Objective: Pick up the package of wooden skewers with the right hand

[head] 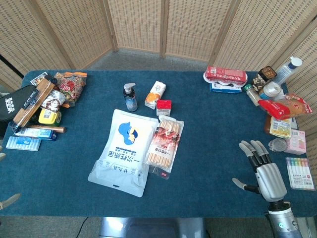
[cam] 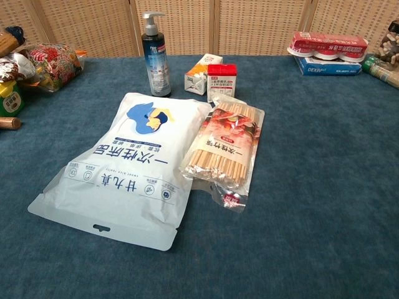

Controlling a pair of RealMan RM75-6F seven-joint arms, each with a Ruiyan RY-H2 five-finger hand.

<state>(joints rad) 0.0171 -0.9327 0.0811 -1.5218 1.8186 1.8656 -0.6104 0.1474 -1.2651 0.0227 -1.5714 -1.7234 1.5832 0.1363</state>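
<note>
Skewers: package of wooden skewers (head: pixel 164 143) flat on the table (head: pixel 213 124), middle of the head view, untouched so far
Right hand: right hand (head: pixel 262 168) at lower right of the head view, fingers spread apart, holding nothing, well apart from the skewers; not visible in the chest view
Left hand: only a sliver of something at the far lower left edge of the head view, probably fingertips, can't tell open or closed
Right next to the target: left edge overlapping the big white pouch (head: pixel 122 151), with the small red-topped box (head: pixel 164 107) just beyond the top end
Further out: pump bottle (head: pixel 130 97) and a little carton (head: pixel 155 94) above centre, clutter piles at upper left and along the right edge, marker pack (head: pixel 300 173) just right of the hand
Progress: basically zero, nothing grasped or lifted yet
Still to do: reach left across the open blue cloth, get fingers around the pack (free right side looks easiest), then lift
</note>
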